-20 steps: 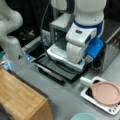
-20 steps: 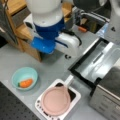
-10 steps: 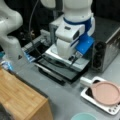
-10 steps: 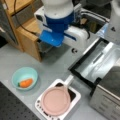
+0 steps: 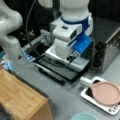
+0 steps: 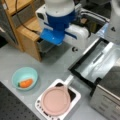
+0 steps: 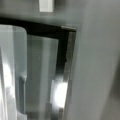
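Nearest in a front view, a teal bowl [image 6: 24, 78] holds an orange piece [image 6: 25, 83], and a pink pan [image 6: 56, 100] sits on a white scale-like stand [image 6: 75, 96], handle toward the toaster oven [image 6: 106, 96]. Beyond, the oven door [image 6: 93, 63] lies folded flat, glass up. The gripper [image 5: 61, 48] hangs close above that door; its fingers are hidden, so I cannot tell whether the claw is open or holds anything. The wrist view shows the door's corner [image 7: 66, 37] just below. Farthest stands a wooden shelf [image 6: 23, 27].
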Controlling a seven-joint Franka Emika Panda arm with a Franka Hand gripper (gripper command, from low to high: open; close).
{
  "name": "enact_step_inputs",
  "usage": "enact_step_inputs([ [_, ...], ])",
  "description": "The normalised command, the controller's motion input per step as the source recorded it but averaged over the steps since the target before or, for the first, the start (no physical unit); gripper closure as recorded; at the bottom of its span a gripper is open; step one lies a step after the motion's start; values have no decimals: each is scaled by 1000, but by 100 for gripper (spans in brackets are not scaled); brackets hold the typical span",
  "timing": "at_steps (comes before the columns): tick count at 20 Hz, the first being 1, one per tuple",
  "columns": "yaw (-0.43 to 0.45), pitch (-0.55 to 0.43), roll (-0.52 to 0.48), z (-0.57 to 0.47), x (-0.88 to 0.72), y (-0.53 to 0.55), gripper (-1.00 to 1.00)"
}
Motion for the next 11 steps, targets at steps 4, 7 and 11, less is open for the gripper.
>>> enact_step_inputs([
  [4,28,-125,-46,-104,-21,30,-100],
  [7,31,-105,-54,-104,17,57,-100],
  [11,38,-98,-55,-105,41,41,-100],
])
